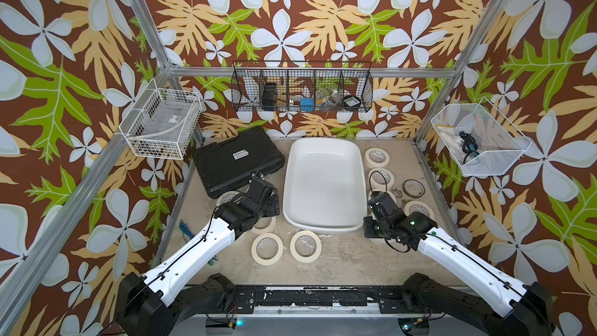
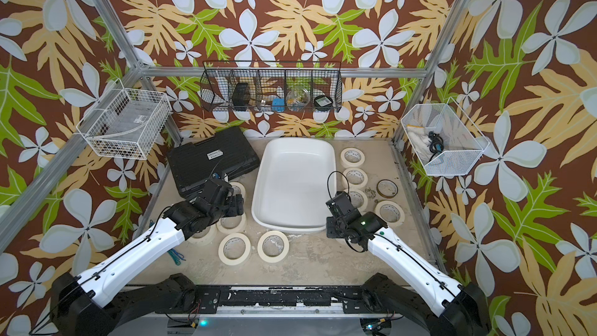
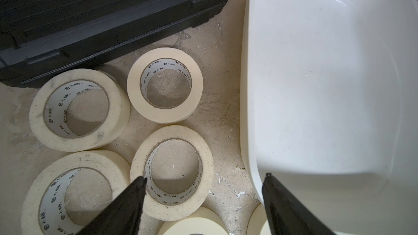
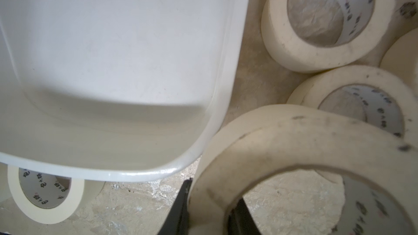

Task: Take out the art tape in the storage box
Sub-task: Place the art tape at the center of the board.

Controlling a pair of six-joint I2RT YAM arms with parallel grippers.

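The storage box [image 1: 323,185] [image 2: 290,185], a white tub, stands mid-table with nothing inside; its wall shows in the wrist views [image 3: 328,87] [image 4: 113,64]. Cream art tape rolls lie flat on the table around it: two in front [image 1: 267,248] [image 1: 305,246], several to its right [image 1: 377,157] [image 1: 419,210], several to its left [image 3: 165,85] [image 3: 78,109]. My left gripper [image 3: 205,177] [image 1: 273,203] hovers open over the left rolls, beside the tub, holding nothing. My right gripper [image 4: 212,197] is shut on the wall of one tape roll [image 4: 294,145], just outside the tub's near right corner.
A black ribbed case [image 1: 237,160] lies at the back left, touching the left rolls. A thin dark ring [image 1: 413,188] lies among the right rolls. White wire baskets [image 1: 158,124] [image 1: 478,140] hang on the side walls, and a black one [image 1: 302,87] on the back wall.
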